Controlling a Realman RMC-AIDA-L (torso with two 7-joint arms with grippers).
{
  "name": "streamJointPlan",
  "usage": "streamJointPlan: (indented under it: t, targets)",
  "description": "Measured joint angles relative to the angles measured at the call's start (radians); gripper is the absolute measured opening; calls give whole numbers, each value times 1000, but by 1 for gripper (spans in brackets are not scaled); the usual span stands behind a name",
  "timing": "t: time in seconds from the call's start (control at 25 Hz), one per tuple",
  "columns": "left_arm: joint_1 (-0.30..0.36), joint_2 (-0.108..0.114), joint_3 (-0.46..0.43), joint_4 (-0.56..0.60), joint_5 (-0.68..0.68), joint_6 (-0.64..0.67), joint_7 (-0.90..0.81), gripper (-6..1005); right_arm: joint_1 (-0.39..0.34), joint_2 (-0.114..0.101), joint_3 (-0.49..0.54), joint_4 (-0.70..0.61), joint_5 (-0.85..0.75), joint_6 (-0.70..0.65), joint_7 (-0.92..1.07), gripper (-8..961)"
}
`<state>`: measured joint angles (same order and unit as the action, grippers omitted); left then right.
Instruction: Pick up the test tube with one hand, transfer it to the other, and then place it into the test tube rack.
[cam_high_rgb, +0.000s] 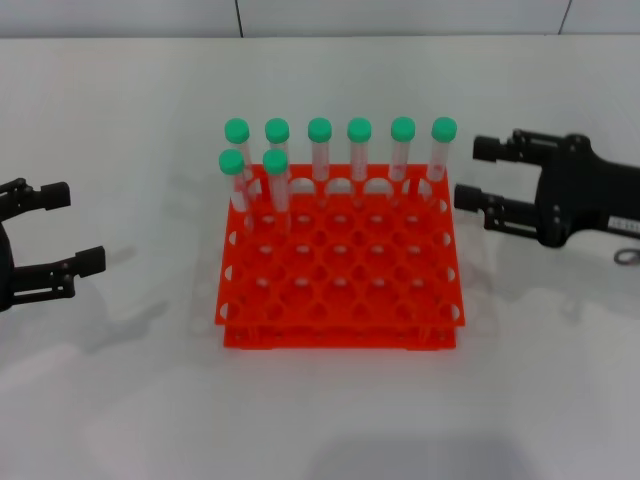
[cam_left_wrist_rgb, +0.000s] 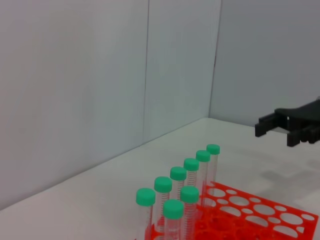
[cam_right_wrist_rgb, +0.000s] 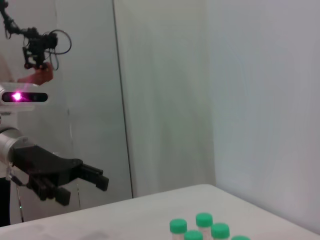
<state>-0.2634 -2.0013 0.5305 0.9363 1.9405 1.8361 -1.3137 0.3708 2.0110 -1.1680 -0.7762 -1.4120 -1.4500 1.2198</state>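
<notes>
The orange test tube rack (cam_high_rgb: 340, 338) stands at the table's centre. Several green-capped test tubes (cam_high_rgb: 319, 150) stand upright in it, most along the back row and two (cam_high_rgb: 275, 180) in the second row at the left. I cannot tell one test tube apart from the others. My left gripper (cam_high_rgb: 78, 228) hovers left of the rack, open and empty. My right gripper (cam_high_rgb: 470, 172) hovers at the rack's back right corner, open and empty. The left wrist view shows the tubes (cam_left_wrist_rgb: 177, 187), the rack (cam_left_wrist_rgb: 260, 216) and the right gripper (cam_left_wrist_rgb: 262, 127). The right wrist view shows green caps (cam_right_wrist_rgb: 200, 227) and the left gripper (cam_right_wrist_rgb: 84, 190).
The white table (cam_high_rgb: 330, 420) spreads around the rack, with pale wall panels (cam_high_rgb: 400, 15) along its far edge. A small metal ring (cam_high_rgb: 628, 257) lies by the right arm. The robot's body with a pink light (cam_right_wrist_rgb: 17, 96) shows in the right wrist view.
</notes>
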Motion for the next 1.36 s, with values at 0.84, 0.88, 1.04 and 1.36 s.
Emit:
streamJointPlan:
  t: [0.84,0.88,1.04,1.36]
  targets:
    - [-31,16,20,-31,38,79,8,895,13,-5,14,150,-48,-14,-76,863]
    - [-34,19,23,-33,43,81,6,895,16,-5,14,150,-54,-14,-75,868]
    - [-41,22,25,-37,58,83,4,895,20,-5,14,153,-60,-15,-75,866]
    - [-40,19,25,-37,62,82,2,895,19,-9,20,154,-84,-15,-60,864]
